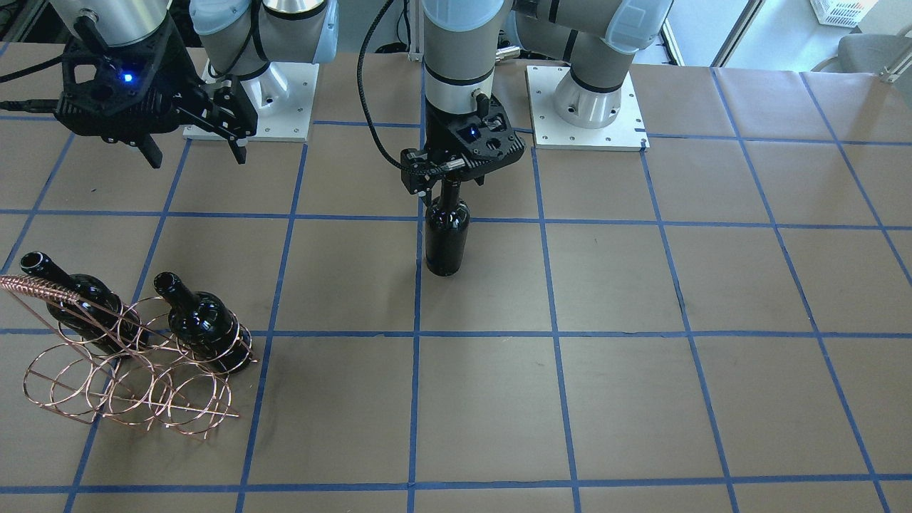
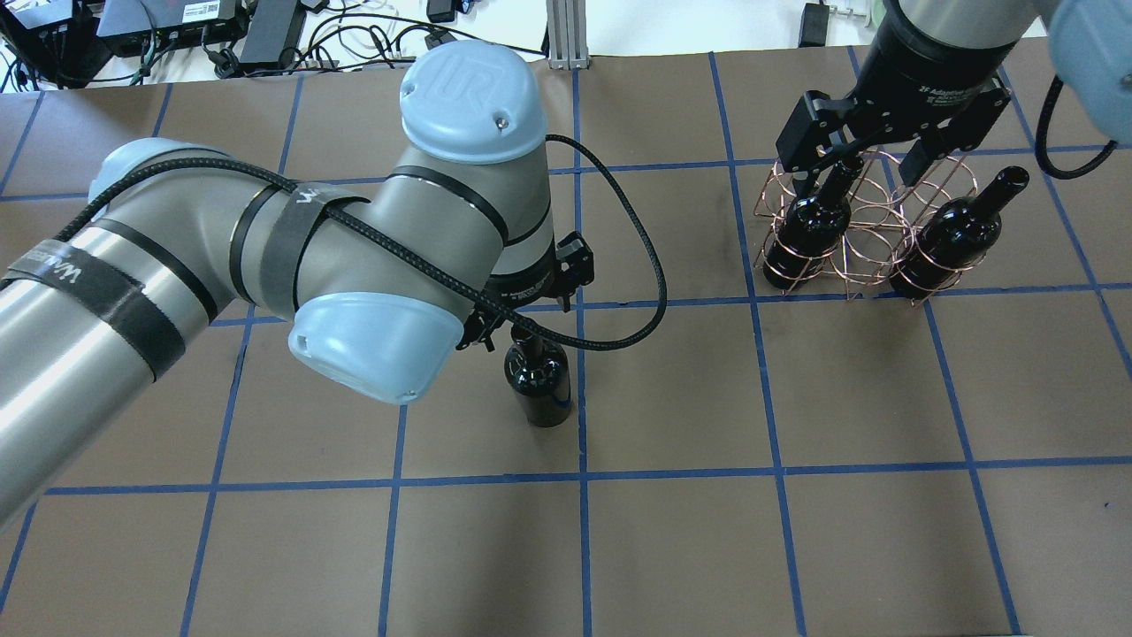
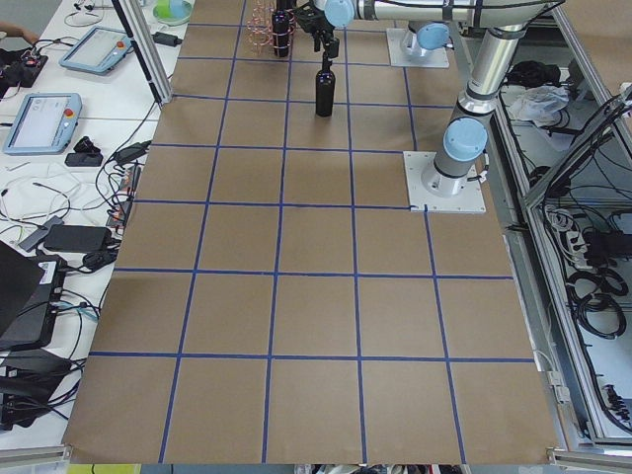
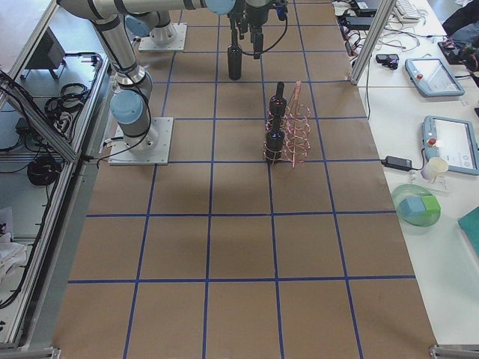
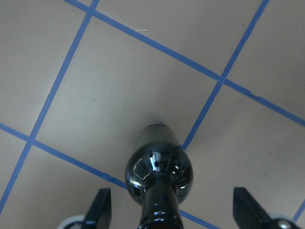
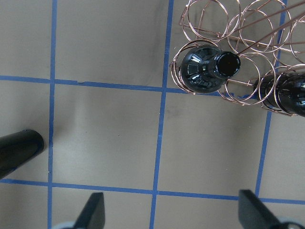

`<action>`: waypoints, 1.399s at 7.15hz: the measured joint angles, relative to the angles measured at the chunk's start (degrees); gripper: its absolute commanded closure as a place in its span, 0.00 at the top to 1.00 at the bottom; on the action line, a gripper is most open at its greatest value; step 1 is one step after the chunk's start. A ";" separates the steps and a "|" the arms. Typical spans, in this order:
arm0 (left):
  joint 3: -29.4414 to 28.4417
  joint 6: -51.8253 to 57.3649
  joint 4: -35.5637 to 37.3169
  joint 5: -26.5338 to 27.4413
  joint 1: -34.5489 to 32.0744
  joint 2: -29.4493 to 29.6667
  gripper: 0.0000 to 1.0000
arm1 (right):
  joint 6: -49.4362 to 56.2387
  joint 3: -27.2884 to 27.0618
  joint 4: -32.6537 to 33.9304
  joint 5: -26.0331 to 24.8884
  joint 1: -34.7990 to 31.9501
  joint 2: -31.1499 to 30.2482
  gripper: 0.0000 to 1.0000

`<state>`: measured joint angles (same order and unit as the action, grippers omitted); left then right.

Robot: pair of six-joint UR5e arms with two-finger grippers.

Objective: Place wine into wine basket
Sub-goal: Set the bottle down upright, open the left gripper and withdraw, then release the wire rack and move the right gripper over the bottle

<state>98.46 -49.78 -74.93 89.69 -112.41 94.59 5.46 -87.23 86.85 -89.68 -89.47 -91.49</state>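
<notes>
A dark glossy wine bottle stands upright on the brown table near the middle. My left gripper is down over its neck; in the left wrist view the fingers stand wide apart on either side of the neck, so it is open. The copper wire wine basket holds two more bottles. My right gripper hangs open and empty above the basket, and the right wrist view looks down on one basket bottle.
Blue tape lines grid the brown paper table. The two white arm base plates sit at the robot's edge. The left arm's black cable loops over the table beside the standing bottle.
</notes>
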 measured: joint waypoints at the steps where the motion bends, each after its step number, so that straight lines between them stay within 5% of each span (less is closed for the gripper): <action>1: -1.69 4.34 -0.16 -4.21 3.35 -0.29 0.98 | -0.01 -0.05 0.07 -0.18 0.00 0.00 1.00; 3: -6.43 21.82 -5.24 -10.46 13.59 -1.44 0.99 | 0.05 -0.11 -0.11 -0.48 0.03 0.06 1.00; 6: -17.59 52.82 -20.48 -7.96 32.66 -2.77 0.99 | -1.10 -0.34 -0.11 0.43 -1.01 0.01 1.00; 10: -19.44 61.82 -23.47 -0.24 39.52 -5.45 1.00 | -12.37 -0.39 5.40 0.34 -12.91 1.53 1.00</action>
<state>79.03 12.04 -98.41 89.45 -72.88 89.13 -6.91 -87.63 92.25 -89.34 -102.38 -89.96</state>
